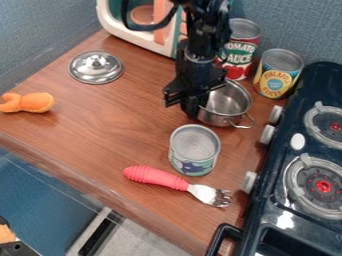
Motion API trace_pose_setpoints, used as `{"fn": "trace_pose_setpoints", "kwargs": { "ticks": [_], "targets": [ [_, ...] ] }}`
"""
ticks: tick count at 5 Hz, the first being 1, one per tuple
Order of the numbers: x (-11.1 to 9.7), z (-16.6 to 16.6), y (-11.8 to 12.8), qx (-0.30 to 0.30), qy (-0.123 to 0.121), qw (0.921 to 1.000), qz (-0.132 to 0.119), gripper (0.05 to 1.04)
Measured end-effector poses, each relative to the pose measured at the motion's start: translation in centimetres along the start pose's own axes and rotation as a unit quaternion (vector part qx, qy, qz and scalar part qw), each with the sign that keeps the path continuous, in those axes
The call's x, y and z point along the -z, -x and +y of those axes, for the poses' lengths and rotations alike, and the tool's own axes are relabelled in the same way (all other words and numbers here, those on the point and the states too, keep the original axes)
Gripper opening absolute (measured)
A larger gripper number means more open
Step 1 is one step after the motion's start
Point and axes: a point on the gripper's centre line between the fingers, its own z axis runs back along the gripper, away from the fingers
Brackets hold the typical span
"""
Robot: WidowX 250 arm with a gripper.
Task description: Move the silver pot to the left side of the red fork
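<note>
Near: red fork [157, 177] lies on the wood counter [77, 150], handle to the left, tines to the right. Short can [194, 150] stands just beyond it.

Farther back: silver pot [228, 105] is upright on the counter, beyond the short can and right of the fork's handle. Goal position not reached; the pot is not at the fork's left side. Gripper [182, 107] hangs at the pot's left edge, overlapping it in view. Pincer state: narrow; cannot tell whether it has the rim. Assessment: early stage, at or near the grasp. Remaining: secure the pot, carry it left and nearer, set it down, release. The short can is a likely obstacle on a low path.

Labels, near to far. Short can: greenish label with a purplish picture; no lettering made out. Yellow-labelled can [275, 77], far right: dark lettering. Red-labelled can [239, 52], left of it and slightly farther: pale lettering, red picture below. Wording not transcribed.
</note>
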Motion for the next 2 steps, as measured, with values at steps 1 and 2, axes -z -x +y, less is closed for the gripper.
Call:
{"fn": "trace_pose_setpoints", "kwargs": {
  "ticks": [1, 2],
  "targets": [
    [-2.4, 1.6, -1.4, -0.046, 0.024, 0.9982, -0.029, 0.073],
    [-5.7, 4.9, -3.6, -0.128, 0.068, 0.989, -0.029, 0.073]
  ]
}}
